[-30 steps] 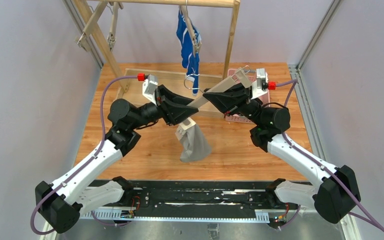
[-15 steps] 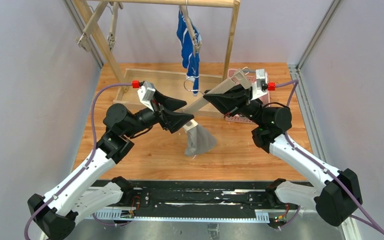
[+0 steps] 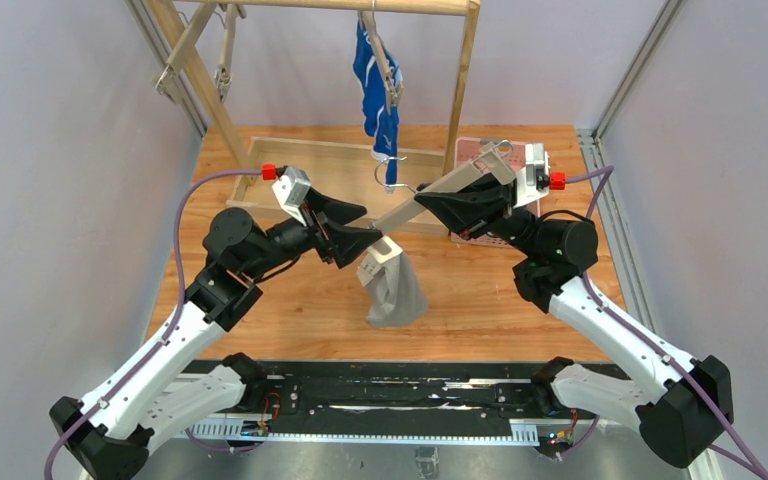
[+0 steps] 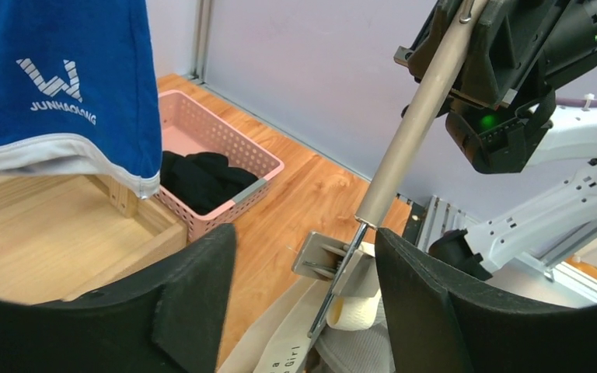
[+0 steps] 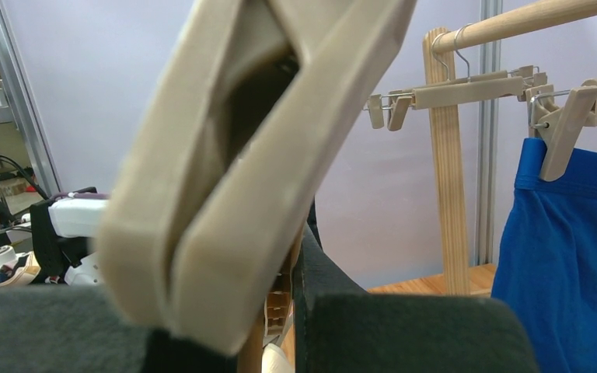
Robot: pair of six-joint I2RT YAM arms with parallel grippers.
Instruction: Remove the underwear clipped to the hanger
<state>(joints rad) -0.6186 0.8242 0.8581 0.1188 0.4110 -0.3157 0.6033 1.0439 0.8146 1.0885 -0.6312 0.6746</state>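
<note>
Soft grey cloth underwear (image 3: 395,295), matt beige hanger (image 4: 412,124), pink plastic basket (image 4: 233,210), wooden table (image 3: 490,300)

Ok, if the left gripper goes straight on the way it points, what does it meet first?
Probably the hanger's metal clip, just ahead between the left gripper's open fingers, with grey underwear hanging from it.

The left hand (image 3: 363,228), jaws spread, sits just beside the low clip (image 3: 380,250) of the hanger (image 3: 405,207). The hanger's tilted bar crosses the middle, gripped by the right hand (image 3: 438,200). Grey briefs (image 3: 395,295) hang under the clip and fill the centre. Blue briefs (image 3: 373,80), a rack post (image 3: 466,80), a tray (image 3: 335,170) and a basket (image 3: 468,150) crowd the back. The surface (image 3: 280,310) is bare on either side of the grey briefs.
</note>
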